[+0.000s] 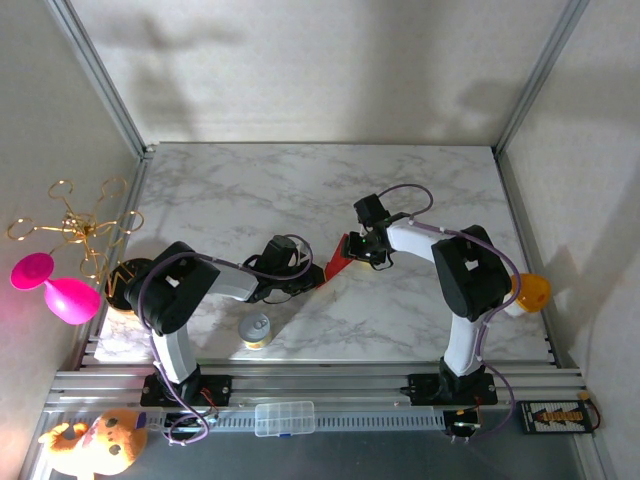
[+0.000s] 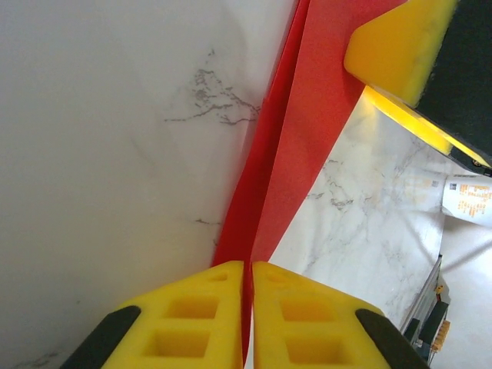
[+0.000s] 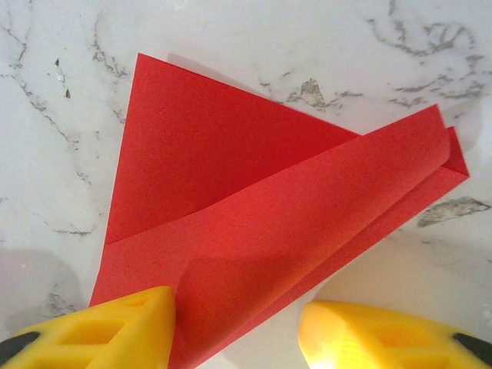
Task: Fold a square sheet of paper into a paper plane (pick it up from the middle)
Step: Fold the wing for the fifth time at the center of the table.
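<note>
The left jaws pinch the edge of the folded red paper (image 3: 254, 207); the right jaws stand spread astride it, low over the counter (image 1: 300, 190).

no legible text anywhere, white label (image 2: 469, 198) with orange print too blurred, black-and-yellow plate (image 1: 560, 415) too small

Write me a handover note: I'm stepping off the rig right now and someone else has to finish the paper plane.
Grip: the left end effector is shut on one edge of the red paper. The right end effector is open, one finger on each side of the paper's other end.
Place: the paper is mid-table, between the two arms.
Done: the first folds, which leave layered triangular flaps.
Left: narrow it into a pointed dart with a centre ridge.
</note>
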Motion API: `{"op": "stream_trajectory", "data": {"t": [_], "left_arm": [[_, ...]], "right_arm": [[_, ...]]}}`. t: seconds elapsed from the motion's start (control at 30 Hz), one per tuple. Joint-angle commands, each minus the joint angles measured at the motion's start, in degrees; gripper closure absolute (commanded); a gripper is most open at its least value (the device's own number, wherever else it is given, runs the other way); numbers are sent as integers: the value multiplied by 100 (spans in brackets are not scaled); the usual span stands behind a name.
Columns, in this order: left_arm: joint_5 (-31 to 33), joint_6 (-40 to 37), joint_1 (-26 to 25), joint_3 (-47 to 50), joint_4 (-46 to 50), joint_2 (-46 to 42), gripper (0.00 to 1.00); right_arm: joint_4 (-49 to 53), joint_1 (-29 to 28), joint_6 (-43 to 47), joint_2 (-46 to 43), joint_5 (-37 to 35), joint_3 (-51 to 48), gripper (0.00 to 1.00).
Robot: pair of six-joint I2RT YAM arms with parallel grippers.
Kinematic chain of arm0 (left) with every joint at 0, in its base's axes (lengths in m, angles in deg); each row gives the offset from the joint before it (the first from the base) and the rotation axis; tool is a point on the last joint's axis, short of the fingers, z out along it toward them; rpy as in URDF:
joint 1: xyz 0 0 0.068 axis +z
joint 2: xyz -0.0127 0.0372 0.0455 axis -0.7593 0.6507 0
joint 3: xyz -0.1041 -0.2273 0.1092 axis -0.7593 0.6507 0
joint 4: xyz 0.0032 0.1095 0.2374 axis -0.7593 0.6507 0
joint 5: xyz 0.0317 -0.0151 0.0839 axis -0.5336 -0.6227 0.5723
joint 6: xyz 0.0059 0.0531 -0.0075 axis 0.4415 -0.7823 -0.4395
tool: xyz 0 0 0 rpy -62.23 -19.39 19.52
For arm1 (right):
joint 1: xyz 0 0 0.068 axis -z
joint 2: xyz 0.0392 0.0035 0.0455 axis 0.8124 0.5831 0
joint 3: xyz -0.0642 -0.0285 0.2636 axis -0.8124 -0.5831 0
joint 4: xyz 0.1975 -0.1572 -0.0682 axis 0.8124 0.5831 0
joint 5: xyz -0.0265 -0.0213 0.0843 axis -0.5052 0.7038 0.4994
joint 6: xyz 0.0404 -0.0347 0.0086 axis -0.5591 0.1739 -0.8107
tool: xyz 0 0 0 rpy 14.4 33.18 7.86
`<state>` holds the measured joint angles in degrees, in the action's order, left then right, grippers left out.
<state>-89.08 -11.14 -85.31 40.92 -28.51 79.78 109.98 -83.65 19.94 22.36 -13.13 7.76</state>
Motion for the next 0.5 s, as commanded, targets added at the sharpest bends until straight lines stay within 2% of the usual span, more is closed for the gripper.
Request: {"op": "stream_trajectory", "data": {"t": [0.0, 0.2, 0.47], "left_arm": [[187, -39, 44, -80, 372, 44, 86], [182, -296, 39, -336, 618, -226, 79], [110, -424, 39, -602, 632, -119, 76]], "right_arm": [[-117, 5, 78, 1045, -593, -413, 47], [-117, -3, 116, 1063, -593, -408, 45], [-64, -4, 125, 1131, -604, -366, 42]]}}
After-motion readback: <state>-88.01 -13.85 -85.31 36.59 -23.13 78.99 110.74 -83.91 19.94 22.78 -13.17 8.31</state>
